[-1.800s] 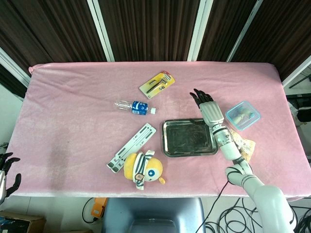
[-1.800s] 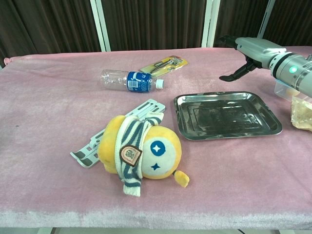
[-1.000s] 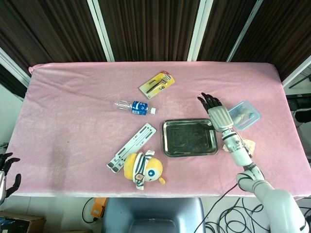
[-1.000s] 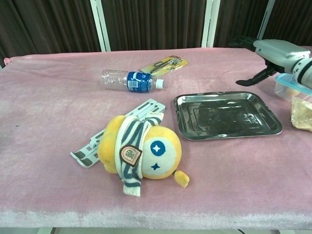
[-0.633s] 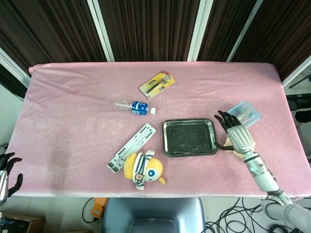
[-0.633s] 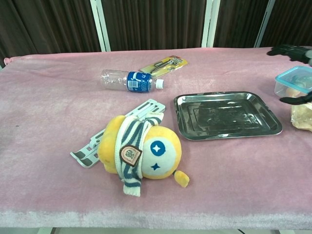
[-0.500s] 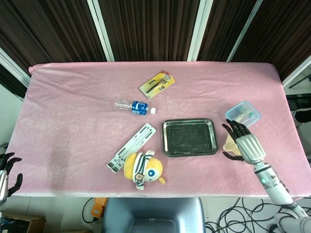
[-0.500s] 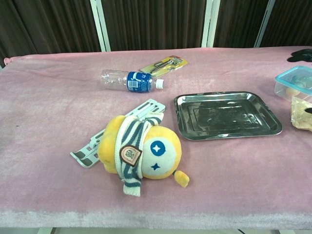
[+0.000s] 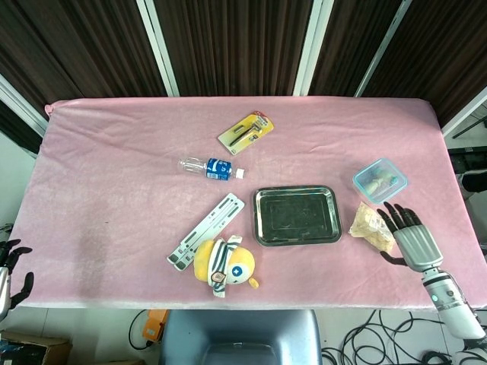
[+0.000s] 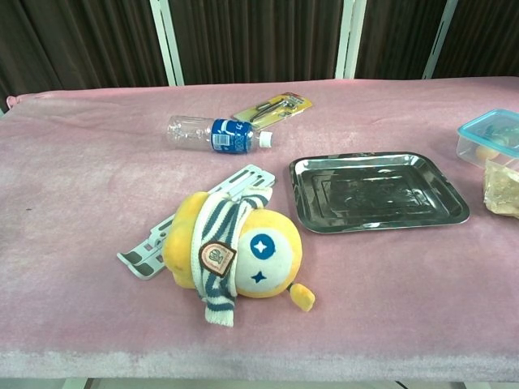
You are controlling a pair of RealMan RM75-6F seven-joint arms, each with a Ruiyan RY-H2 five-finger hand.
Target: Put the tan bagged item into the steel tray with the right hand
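Note:
The tan bagged item (image 9: 370, 224) lies on the pink cloth just right of the steel tray (image 9: 257, 217), which holds nothing. In the chest view the bag (image 10: 503, 191) shows at the right edge, beside the tray (image 10: 381, 223). My right hand (image 9: 412, 241) hovers right of the bag near the table's front right corner, fingers spread, holding nothing and apart from the bag. It does not show in the chest view. My left hand (image 9: 9, 272) sits off the table's front left corner, only partly visible, fingers apart and holding nothing.
A blue-lidded clear container (image 9: 380, 180) stands behind the bag. Left of the tray lie a white slatted stand (image 9: 207, 230) and a yellow plush toy (image 9: 223, 262). Further back are a water bottle (image 9: 211, 167) and a yellow tool package (image 9: 246, 131).
My right hand has swept from above the tray's far right corner to the right and toward the front edge, passing over the bag, and has left the chest view. The bag has not moved.

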